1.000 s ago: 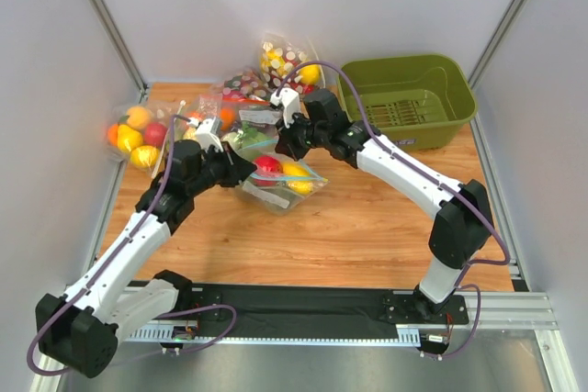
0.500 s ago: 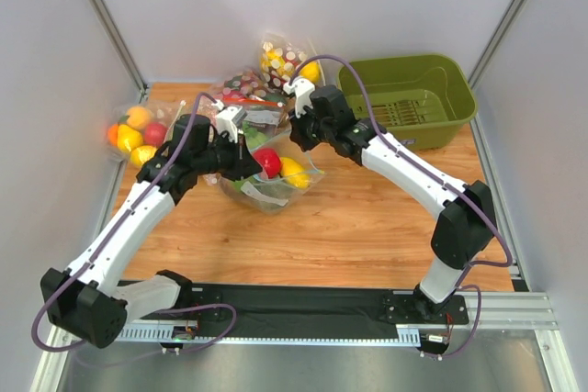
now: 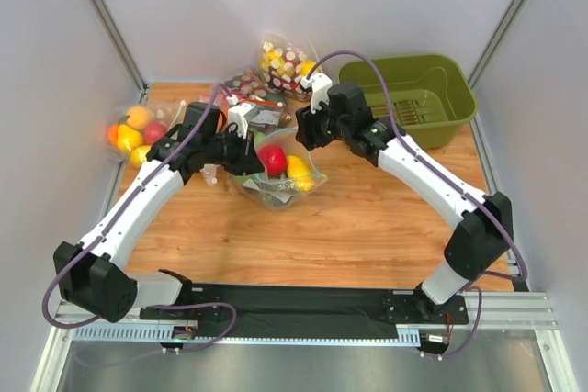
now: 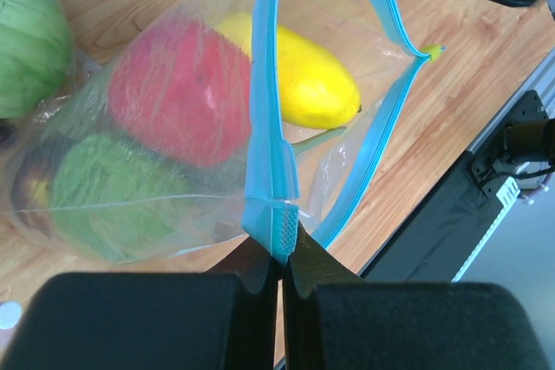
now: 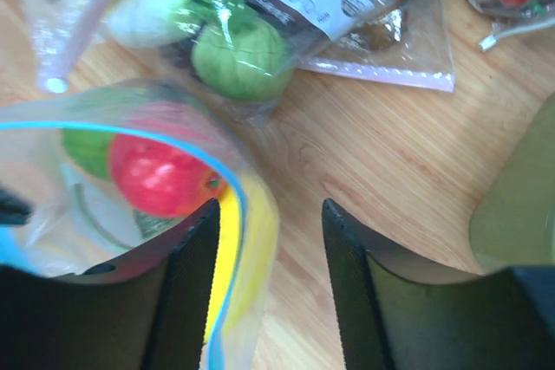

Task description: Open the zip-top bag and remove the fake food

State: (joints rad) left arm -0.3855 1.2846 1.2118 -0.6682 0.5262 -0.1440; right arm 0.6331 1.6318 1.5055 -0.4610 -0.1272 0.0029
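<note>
While the left tool [image 4: 279, 276] stays pinched tight on the teal zipper strip of the zip-top bag [image 3: 276, 172], at the bottom centre of its wrist view, the right tool [image 5: 269, 240] stands with its jaws parted and the bag's open rim between them, one finger touching it. In the top view the bag sits mid-counter [image 3: 367, 227], mouth gaping, fake food [image 4: 178, 93] inside: red ball, yellow lemon, green balls.

Left gripper [image 4: 279, 270] clamped tight, arm reaching forward-right; right gripper [image 5: 269, 240] fingers parted, arm reaching forward-left.
</note>
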